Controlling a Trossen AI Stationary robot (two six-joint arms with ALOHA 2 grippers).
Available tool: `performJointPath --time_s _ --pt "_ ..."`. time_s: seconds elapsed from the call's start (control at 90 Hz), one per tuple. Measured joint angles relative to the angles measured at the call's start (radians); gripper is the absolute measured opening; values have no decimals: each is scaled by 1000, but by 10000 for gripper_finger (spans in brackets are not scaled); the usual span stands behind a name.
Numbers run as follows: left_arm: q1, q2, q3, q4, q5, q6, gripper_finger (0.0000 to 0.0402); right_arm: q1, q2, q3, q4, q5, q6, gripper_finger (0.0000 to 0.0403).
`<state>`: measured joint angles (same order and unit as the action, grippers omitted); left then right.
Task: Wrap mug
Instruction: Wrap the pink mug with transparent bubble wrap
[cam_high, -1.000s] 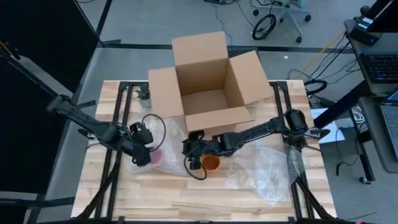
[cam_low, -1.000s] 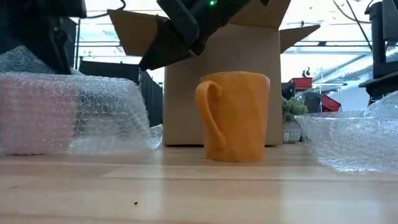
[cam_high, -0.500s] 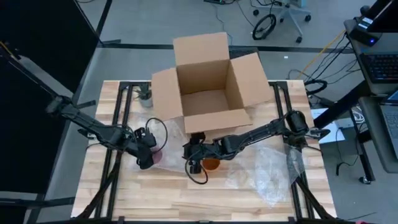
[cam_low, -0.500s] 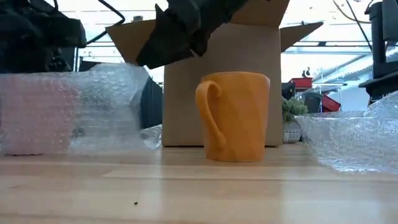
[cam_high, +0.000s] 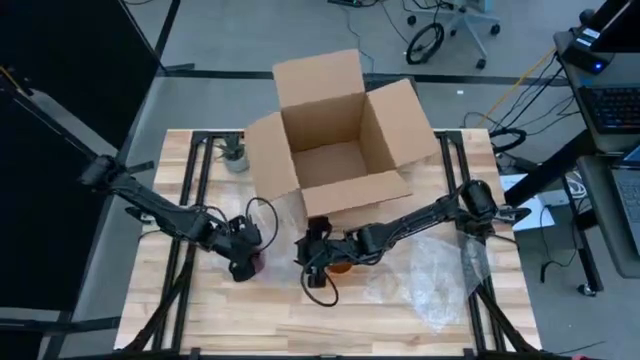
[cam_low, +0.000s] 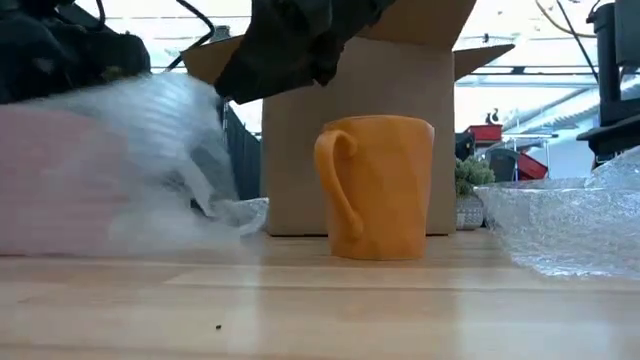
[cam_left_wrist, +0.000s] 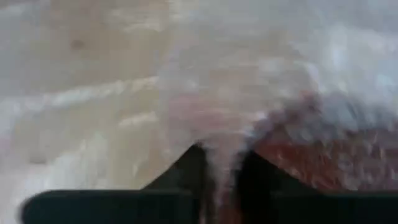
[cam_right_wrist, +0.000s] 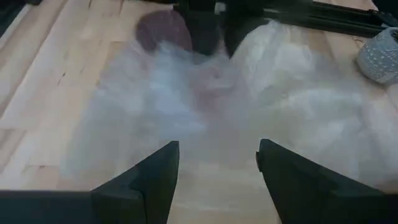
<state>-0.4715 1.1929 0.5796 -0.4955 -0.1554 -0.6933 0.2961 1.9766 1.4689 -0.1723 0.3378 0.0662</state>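
A dark pink mug (cam_high: 257, 263) lies left of centre under a sheet of bubble wrap (cam_low: 110, 170), its red body (cam_left_wrist: 311, 146) showing through the wrap. My left gripper (cam_high: 243, 265) is shut on that wrap beside the mug. An orange mug (cam_low: 380, 185) stands upright on its base at the table's middle, partly hidden under my right arm in the high view (cam_high: 342, 267). My right gripper (cam_right_wrist: 217, 155) is open and hangs above the table just left of the orange mug, facing the wrapped mug, with nothing between its fingers. My left gripper pinches a bunched part of the bubble wrap (cam_left_wrist: 219, 163) between its two fingers, right beside the pink mug. The fingers come from the table's left, slanting down. The wrap spreads from the fingers over the mug, and the mug lies on the table.
An open cardboard box (cam_high: 335, 140) stands at the far middle, close behind both grippers. A second loose sheet of bubble wrap (cam_high: 430, 275) covers the near right. A small plant in a grey pot (cam_high: 234, 157) sits left of the box. Bare wood lies along the near edge.
My left gripper has gone toward the table's right and near edges, dragging the bubble wrap and the pink mug along the table; the wrap's right side has risen and bunched. My right gripper has shifted a little toward the near edge. The orange mug has stayed put.
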Motion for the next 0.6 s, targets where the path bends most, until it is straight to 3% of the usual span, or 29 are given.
performJointPath --time_s 0.344,0.6 --pt "-154 1 -1 27 20 -242 15 7 0 0 -6 1 -2 205" --pt "-276 3 -4 45 -86 -374 13 7 0 0 -5 1 1 205"
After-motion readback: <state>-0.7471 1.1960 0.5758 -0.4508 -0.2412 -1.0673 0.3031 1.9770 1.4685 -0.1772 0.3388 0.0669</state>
